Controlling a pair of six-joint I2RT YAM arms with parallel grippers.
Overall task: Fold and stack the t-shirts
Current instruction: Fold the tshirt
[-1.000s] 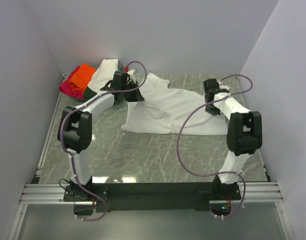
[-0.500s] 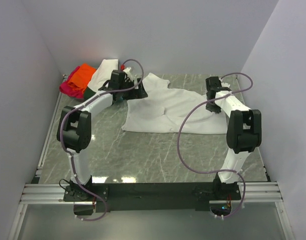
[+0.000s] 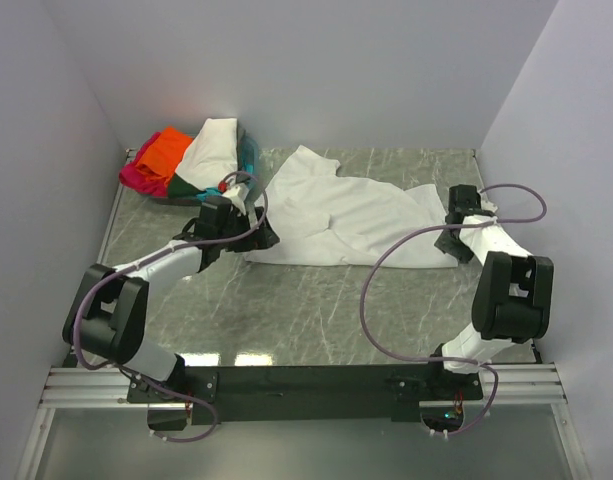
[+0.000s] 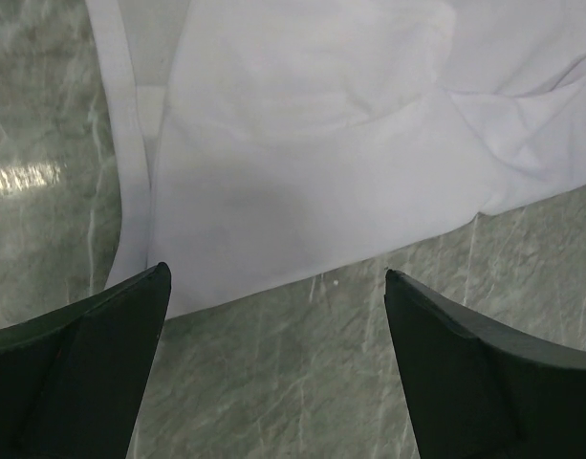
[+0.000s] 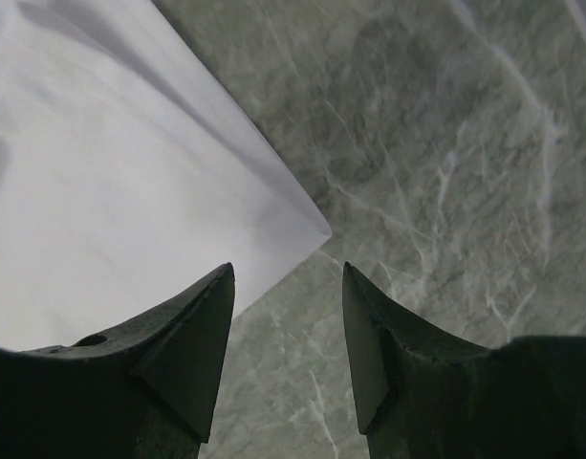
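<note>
A plain white t-shirt (image 3: 336,215) lies spread across the middle of the table, wrinkled and unfolded. My left gripper (image 3: 260,238) hovers at its near-left edge, wide open. In the left wrist view the shirt's hem (image 4: 312,172) lies just beyond the gripper (image 4: 273,275), and only tabletop shows between the fingers. My right gripper (image 3: 449,246) is at the shirt's near-right corner, open. The right wrist view shows that corner (image 5: 302,225) just ahead of the gripper (image 5: 288,270), with nothing between the fingers. Other t-shirts (image 3: 186,160) are heaped at the back left: orange, magenta, cream-white, teal and dark green.
The green marble table (image 3: 316,310) is walled in by pale panels on the left, back and right. A black rail (image 3: 306,380) with both arm bases runs along the near edge. Purple cables loop off each arm.
Both grippers have opened and let go of the white shirt. The left arm has drawn back from the shirt's far-left part to its near-left edge. The right arm has moved right and nearer.
</note>
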